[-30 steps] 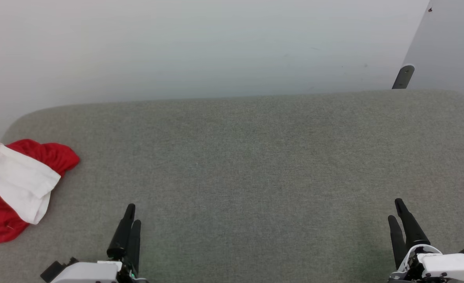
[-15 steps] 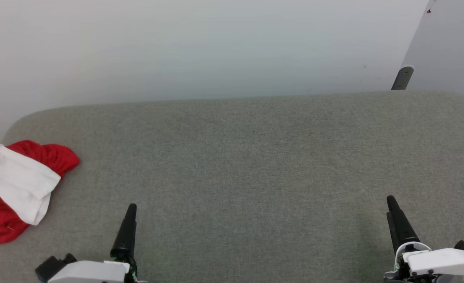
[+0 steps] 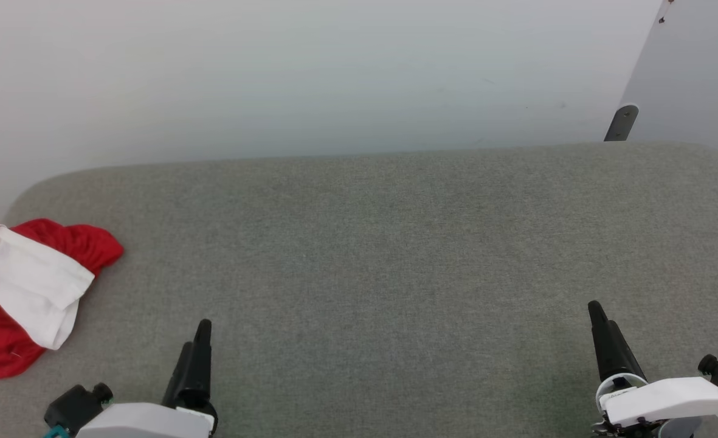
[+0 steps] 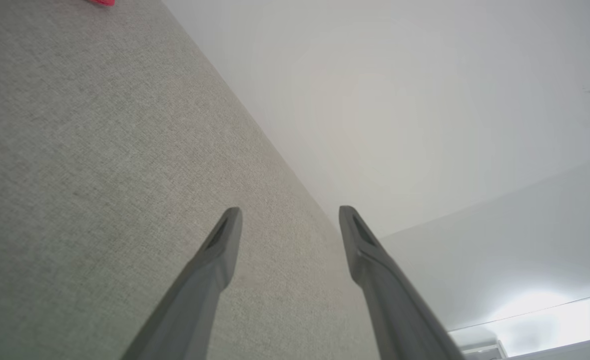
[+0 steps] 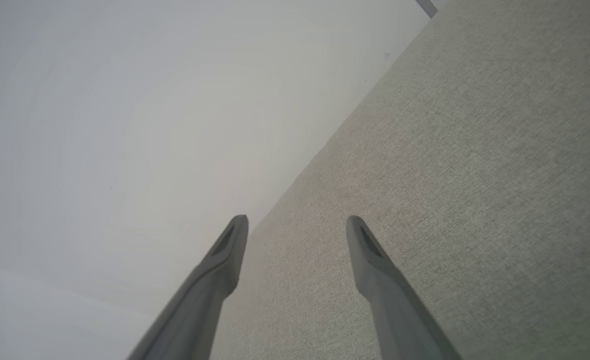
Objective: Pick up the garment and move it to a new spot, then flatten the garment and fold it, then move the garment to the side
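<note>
Left gripper [image 4: 290, 212]: fingers spread wide, nothing between them. Right gripper [image 5: 297, 220]: likewise spread and empty. Both arms sit low at the near edge of the grey cushion [image 3: 365, 243]. Their white wrist housings are at that edge, and the dark fingers point across the cushion towards the pale wall [image 3: 273, 73] behind it. Each wrist is rolled onto its side, so in the head view the two fingers of each gripper nearly overlap. Left gripper is over the cushion's near left part and right gripper over its near right part, well apart from each other. Garment [image 3: 27, 286]: a crumpled red heap with a white sleeve on top, lying at the cushion's left end. It is apart from the left gripper and partly cut off by the frame edge.
</note>
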`<state>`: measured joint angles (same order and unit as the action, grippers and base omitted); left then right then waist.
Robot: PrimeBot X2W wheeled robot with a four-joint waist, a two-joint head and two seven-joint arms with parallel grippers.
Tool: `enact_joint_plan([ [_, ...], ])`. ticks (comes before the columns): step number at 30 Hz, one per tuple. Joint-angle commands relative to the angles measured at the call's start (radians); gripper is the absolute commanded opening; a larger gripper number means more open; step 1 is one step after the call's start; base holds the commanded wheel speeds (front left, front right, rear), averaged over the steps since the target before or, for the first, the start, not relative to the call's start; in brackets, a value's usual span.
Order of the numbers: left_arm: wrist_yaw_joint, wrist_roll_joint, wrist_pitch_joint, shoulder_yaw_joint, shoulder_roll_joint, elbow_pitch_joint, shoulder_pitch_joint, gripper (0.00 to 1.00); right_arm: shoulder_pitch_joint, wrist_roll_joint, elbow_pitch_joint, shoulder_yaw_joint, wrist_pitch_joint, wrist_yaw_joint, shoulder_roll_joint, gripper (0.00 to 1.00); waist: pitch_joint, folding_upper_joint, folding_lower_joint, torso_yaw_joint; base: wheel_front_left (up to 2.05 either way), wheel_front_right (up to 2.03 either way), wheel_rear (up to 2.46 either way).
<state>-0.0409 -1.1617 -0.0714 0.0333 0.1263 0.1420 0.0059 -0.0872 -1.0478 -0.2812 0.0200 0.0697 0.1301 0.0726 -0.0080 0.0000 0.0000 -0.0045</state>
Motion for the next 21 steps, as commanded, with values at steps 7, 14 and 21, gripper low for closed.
enact_joint_plan([
  [7, 0.028, 0.199, -0.029, 0.010, 0.021, -0.033, 0.004, 1.00, -0.025, 0.201, 0.018, -0.002, 0.009, 0.000, -0.008, 1.00, -0.003, 0.0000, 0.0000, -0.001, 0.00, 0.00, 0.00],
  [14, 0.045, 0.337, -0.050, 0.018, 0.030, -0.041, 0.012, 1.00, -0.023, 0.328, 0.026, -0.007, 0.019, 0.001, -0.013, 1.00, -0.006, 0.0000, 0.0000, -0.002, 0.00, 0.00, 0.00],
  [21, 0.052, 0.438, -0.070, 0.014, 0.033, -0.061, 0.023, 1.00, -0.022, 0.430, 0.035, -0.013, 0.032, 0.001, -0.017, 1.00, -0.009, 0.0000, 0.0000, -0.003, 0.00, 0.00, 0.00],
])
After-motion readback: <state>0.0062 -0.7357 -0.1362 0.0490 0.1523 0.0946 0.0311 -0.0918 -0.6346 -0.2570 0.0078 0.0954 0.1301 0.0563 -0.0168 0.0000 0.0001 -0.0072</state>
